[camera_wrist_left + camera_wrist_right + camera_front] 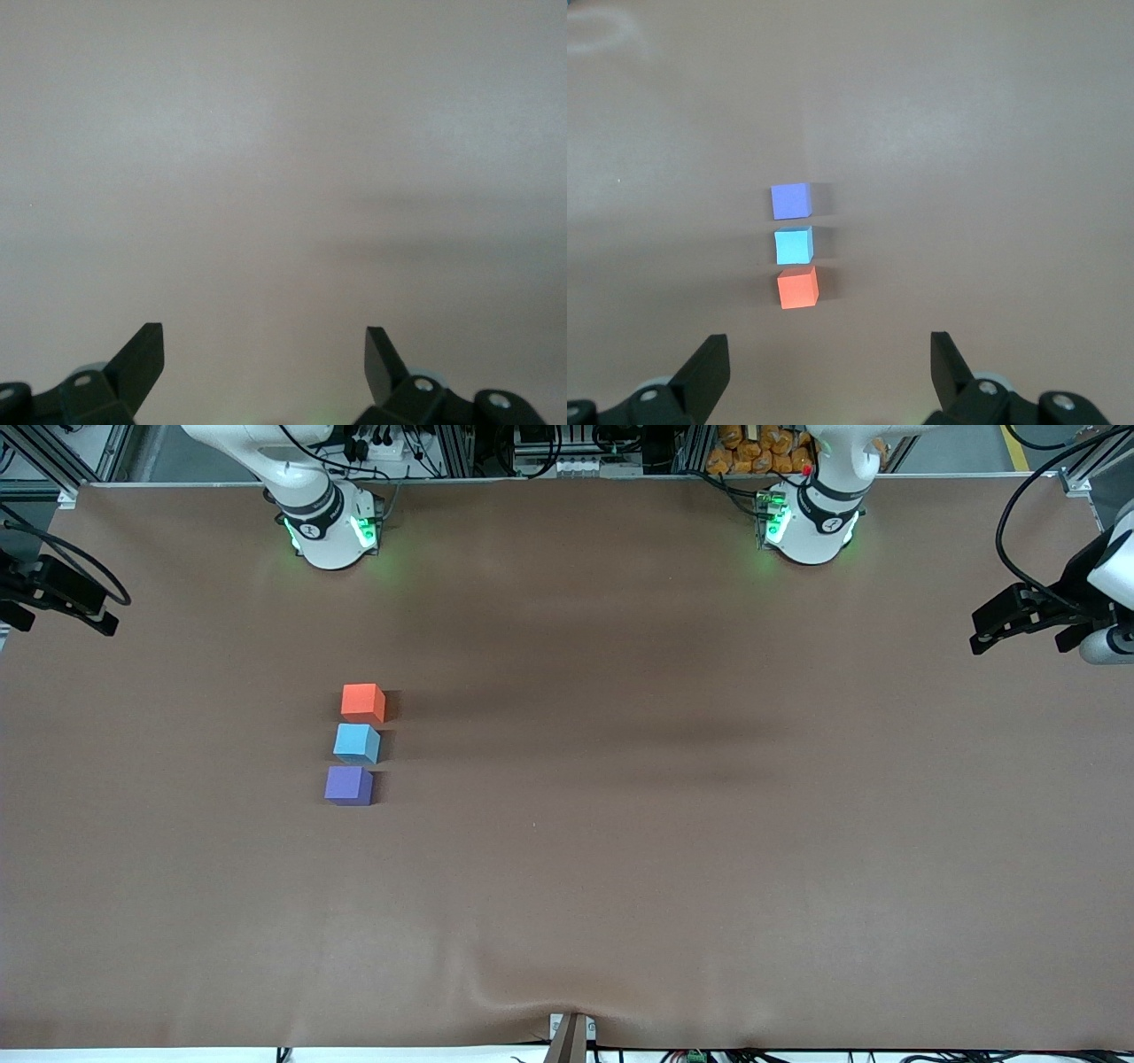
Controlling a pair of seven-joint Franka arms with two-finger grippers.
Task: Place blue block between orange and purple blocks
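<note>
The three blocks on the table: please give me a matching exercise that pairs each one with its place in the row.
Things:
1. orange block
2. blue block
3. purple block

Places:
A. nearest to the front camera
B. in the middle of the row
C. farthest from the front camera

Pairs: 1-C, 2-B, 3-A
</note>
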